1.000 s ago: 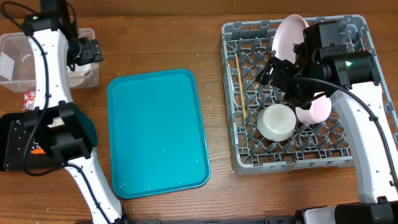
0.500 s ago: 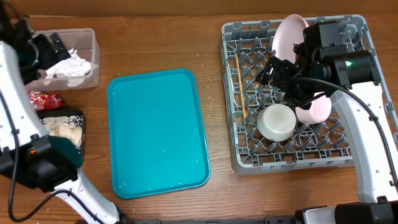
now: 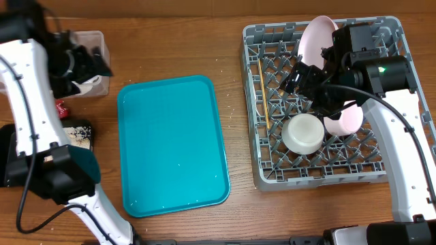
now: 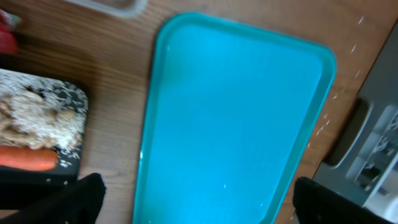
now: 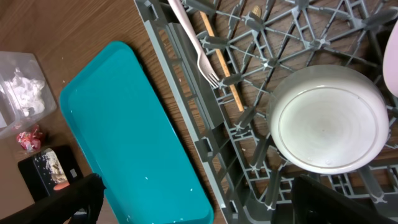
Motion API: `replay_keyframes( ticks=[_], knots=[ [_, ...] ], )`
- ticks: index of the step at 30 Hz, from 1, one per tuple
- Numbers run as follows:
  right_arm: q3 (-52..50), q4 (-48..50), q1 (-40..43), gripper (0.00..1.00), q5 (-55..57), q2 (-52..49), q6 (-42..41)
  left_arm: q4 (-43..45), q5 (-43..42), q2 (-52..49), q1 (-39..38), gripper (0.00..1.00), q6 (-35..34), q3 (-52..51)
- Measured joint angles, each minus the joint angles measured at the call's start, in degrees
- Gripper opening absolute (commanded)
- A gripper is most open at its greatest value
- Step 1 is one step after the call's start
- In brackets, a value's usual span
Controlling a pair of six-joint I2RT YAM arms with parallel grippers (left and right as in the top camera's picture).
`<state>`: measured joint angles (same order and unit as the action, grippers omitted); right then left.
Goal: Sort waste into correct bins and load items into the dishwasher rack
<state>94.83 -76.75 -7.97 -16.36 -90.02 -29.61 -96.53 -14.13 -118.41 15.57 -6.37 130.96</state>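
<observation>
The grey dishwasher rack (image 3: 272, 170) at the right holds a pale pink plate (image 3: 315, 37) on edge, a white bowl (image 3: 303, 133) (image 5: 329, 118), a pink bowl (image 3: 347, 120), a white fork (image 5: 196, 43) and a wooden chopstick (image 3: 262, 85) (image 5: 224, 68). My right gripper (image 3: 302, 76) (image 5: 205, 205) hovers open over the rack, holding nothing. My left gripper (image 3: 92, 64) (image 4: 199, 205) is open and empty beside the clear tub (image 3: 92, 39), which holds tissue (image 5: 22, 87). The black tray (image 4: 68, 99) carries beige scraps (image 4: 34, 118) and a carrot (image 4: 28, 158). A red wrapper (image 3: 60, 107) (image 5: 28, 138) lies on the table between tub and tray.
A flat teal tray (image 3: 170, 143) (image 4: 236, 112) lies bare in the middle of the wooden table, between the bins and the rack. My left arm's base covers the table's left front. A few crumbs dot the wood near the tray's right edge.
My left arm has swung over the clear tub to the left and then back right, ending at the tub's front right side. The right arm has not moved.
</observation>
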Motion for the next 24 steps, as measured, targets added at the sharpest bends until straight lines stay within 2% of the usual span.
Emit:
replay_keyframes(
  ticks=[7,17,24],
  knots=[
    [0.0,0.0,0.0,1.00,0.0,0.0,0.0,0.0,2.6,0.0,-5.4,1.00,0.4,-8.3],
    [0.0,0.0,0.0,1.00,0.0,0.0,0.0,0.3,3.5,0.0,-5.7,1.00,0.4,-17.5],
    [0.0,0.0,0.0,1.00,0.0,0.0,0.0,0.3,3.5,0.0,-5.7,1.00,0.4,-19.3]
  ],
)
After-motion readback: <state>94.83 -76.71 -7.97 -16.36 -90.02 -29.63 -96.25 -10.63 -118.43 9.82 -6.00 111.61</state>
